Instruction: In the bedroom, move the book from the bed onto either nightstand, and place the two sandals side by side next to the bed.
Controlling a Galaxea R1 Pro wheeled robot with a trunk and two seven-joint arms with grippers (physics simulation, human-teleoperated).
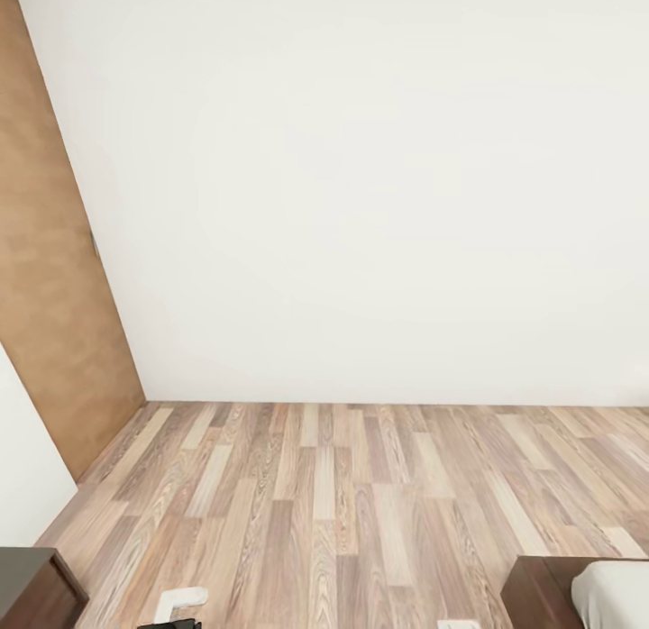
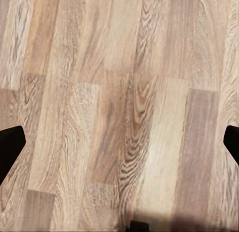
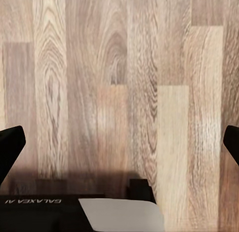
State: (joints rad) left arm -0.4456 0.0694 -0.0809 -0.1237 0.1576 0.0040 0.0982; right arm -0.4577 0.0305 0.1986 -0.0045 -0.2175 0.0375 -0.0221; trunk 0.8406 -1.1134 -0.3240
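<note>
Left end effector (image 2: 119, 142): fingers spread wide over light wood-plank floor (image 2: 119, 92), empty. Right end effector (image 3: 119, 142): likewise spread apart, empty, above the same floor. Head view, lower right corner: the large bed with dark brown wooden frame and light-grey mattress (image 1: 613, 593). Lower left corner: dark reddish-brown wooden cabinet (image 1: 36, 593). Left edge: tan wooden door (image 1: 45, 278). Beyond the floor: plain white wall (image 1: 361, 187).

The head camera looks forward and down across the wood-plank floor (image 1: 342, 503) toward the white wall (image 1: 361, 187), the tan door (image 1: 54, 305) left of that wall. Both wrist cameras face straight down, close over the same floor (image 2: 119, 102) (image 3: 119, 92).
</note>
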